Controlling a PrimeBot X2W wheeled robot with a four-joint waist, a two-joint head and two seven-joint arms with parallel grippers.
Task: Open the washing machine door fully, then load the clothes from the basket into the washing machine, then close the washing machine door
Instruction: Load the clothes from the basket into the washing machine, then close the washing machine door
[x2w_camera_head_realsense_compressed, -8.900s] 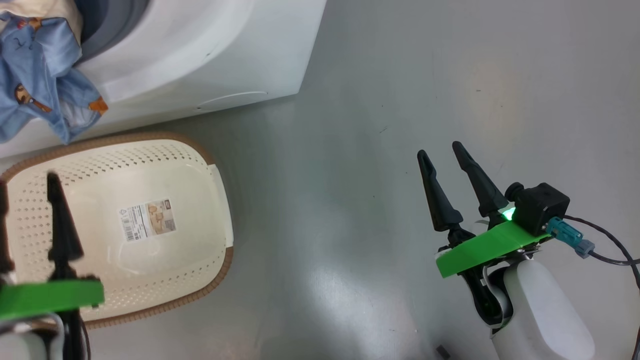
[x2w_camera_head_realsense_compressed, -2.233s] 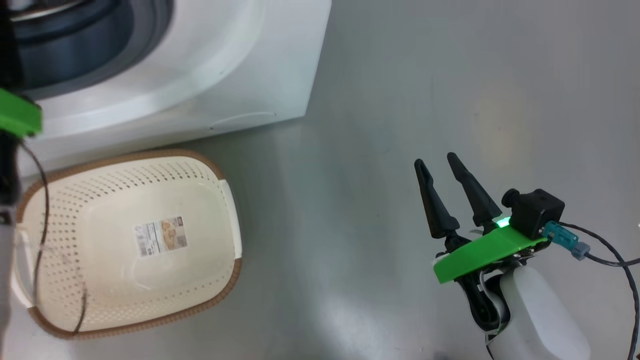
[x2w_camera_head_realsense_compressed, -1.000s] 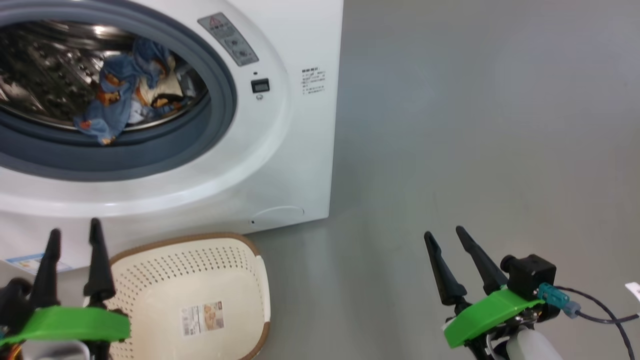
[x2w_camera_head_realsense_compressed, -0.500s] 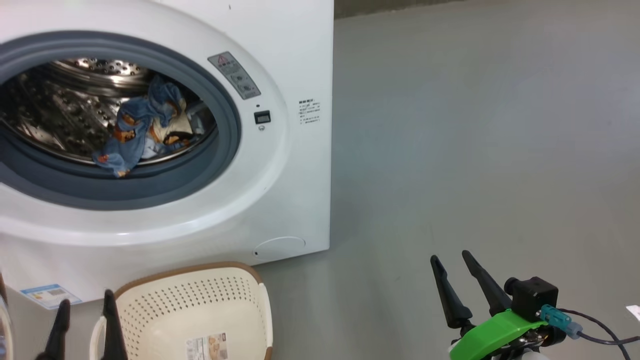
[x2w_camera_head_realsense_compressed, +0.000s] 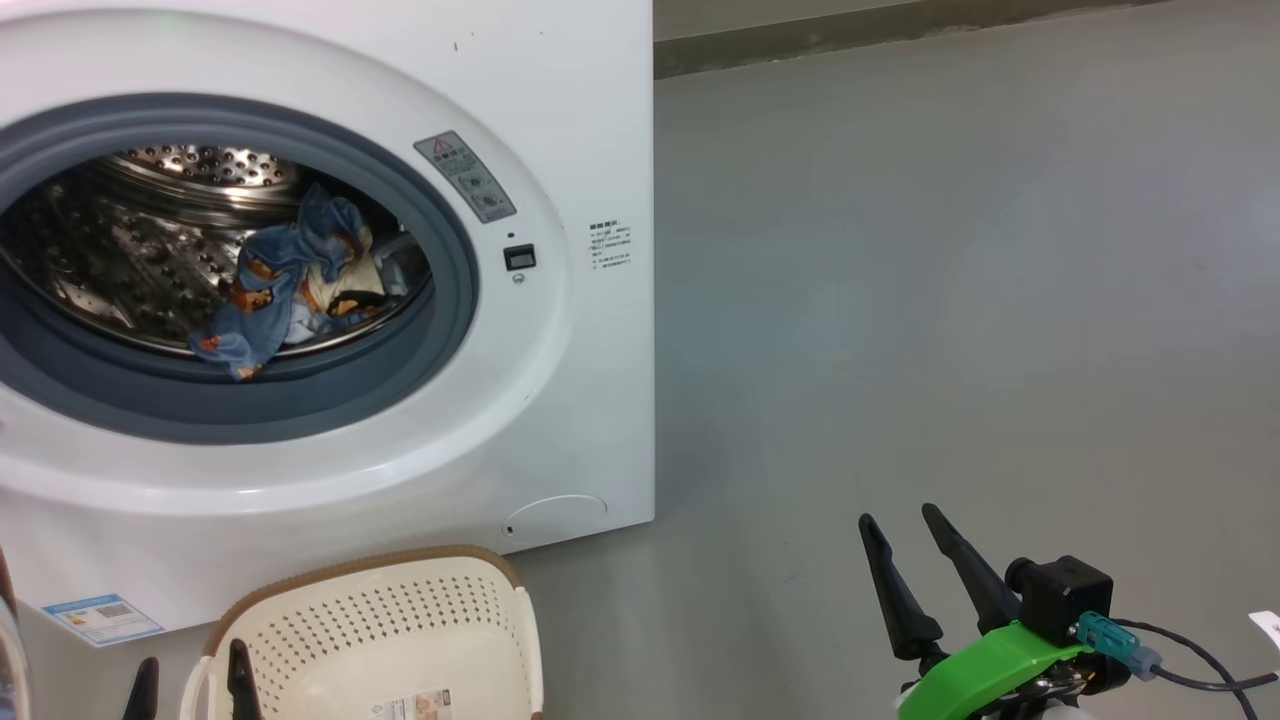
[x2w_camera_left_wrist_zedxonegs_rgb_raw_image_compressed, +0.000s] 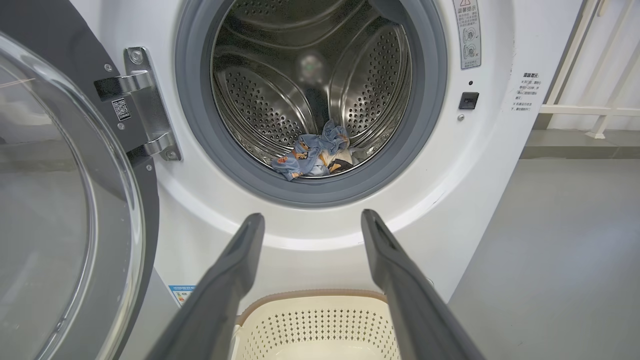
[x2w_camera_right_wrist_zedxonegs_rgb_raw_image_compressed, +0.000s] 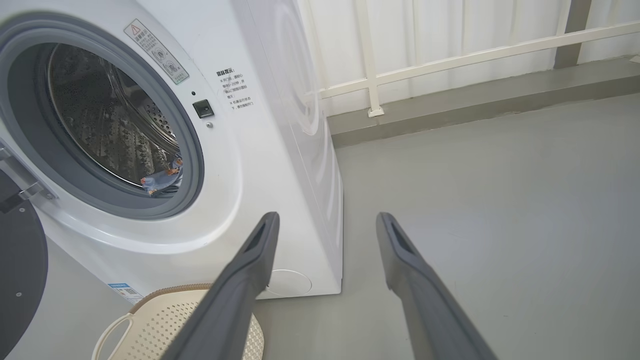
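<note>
Inside the drum (x2w_camera_left_wrist_zedxonegs_rgb_raw_image_compressed: 280, 95), crumpled blue clothes (x2w_camera_left_wrist_zedxonegs_rgb_raw_image_compressed: 312, 157)

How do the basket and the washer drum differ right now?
The basket is cream plastic with a brown rim; the drum is shiny steel behind a grey gasket. The basket's visible inside is bare; the drum holds the blue clothes. Both are perforated.
</note>
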